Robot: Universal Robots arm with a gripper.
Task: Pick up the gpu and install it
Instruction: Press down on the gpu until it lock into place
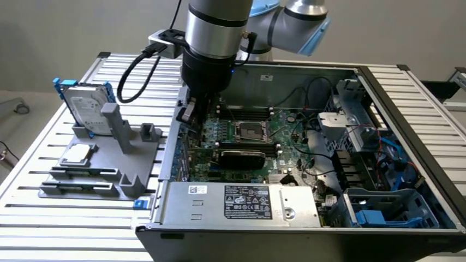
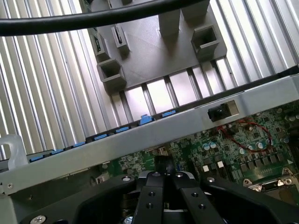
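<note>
— Black fingers on the tool (image 1: 191, 115), are they pressed together?
— Yes, closed tight, low inside the case (image 1: 407, 125) by its wall on the exterior view's left. They pinch nothing.
— And the gpu (image 1: 242, 158)?
— Its black rounded cooler seems to sit on the motherboard (image 1: 295, 143), nearer the camera than the tool and toward the exterior view's right. I judge its long axis runs left to right across the board, from that wall inward.
— Touching the tool?
— Apart, as far as I can see.
— Any writing?
— A small white label and a larger black one (image 1: 248, 201) on the power supply (image 1: 298, 210) at the near edge, print too small to read. Same for the hard drive (image 1: 84, 109) out on the desk (image 1: 43, 218).
</note>
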